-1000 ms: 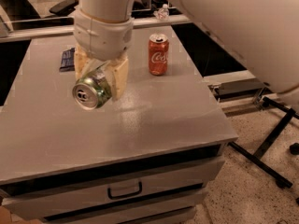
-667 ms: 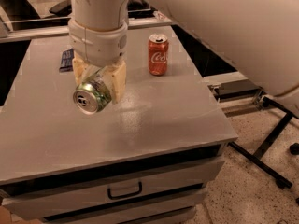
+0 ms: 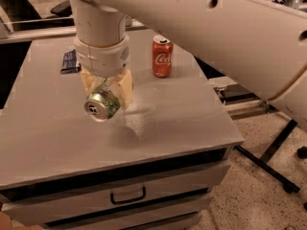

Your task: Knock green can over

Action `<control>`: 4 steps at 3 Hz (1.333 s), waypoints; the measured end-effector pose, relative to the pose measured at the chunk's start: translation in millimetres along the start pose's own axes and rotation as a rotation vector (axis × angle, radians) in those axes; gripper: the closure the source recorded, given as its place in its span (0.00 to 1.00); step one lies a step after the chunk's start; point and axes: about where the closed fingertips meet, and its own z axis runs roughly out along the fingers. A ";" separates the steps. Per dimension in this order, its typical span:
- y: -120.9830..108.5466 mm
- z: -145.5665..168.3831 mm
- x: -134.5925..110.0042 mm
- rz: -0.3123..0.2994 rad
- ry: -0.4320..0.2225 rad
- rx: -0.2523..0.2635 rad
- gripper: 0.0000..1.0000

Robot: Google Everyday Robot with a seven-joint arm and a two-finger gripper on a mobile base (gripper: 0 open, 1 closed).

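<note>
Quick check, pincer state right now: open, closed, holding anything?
Pincer: closed on the green can, which is tipped on its side, over the left-centre of the grey cabinet top.

The cream two-finger gripper [image 3: 108, 95] clasps the green and white aluminium drink can [image 3: 102, 106] tipped sideways, silver top toward the camera, above the grey cabinet top [image 3: 187, 114]. A red Coca-Cola can [image 3: 162, 56] stands upright behind, and a dark flat packet [image 3: 70, 61] lies near the back left

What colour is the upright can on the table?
The upright can is red with white lettering, camera view. The gripper, above the table, grips the green can.
</note>
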 end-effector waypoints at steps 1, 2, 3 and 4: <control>8.0 19.7 13.9 0.018 0.007 -0.033 1.00; 16.6 38.5 31.0 0.041 0.018 -0.067 0.75; 19.4 40.9 41.8 0.038 0.022 -0.082 0.43; 18.9 40.3 44.8 0.036 0.024 -0.089 0.20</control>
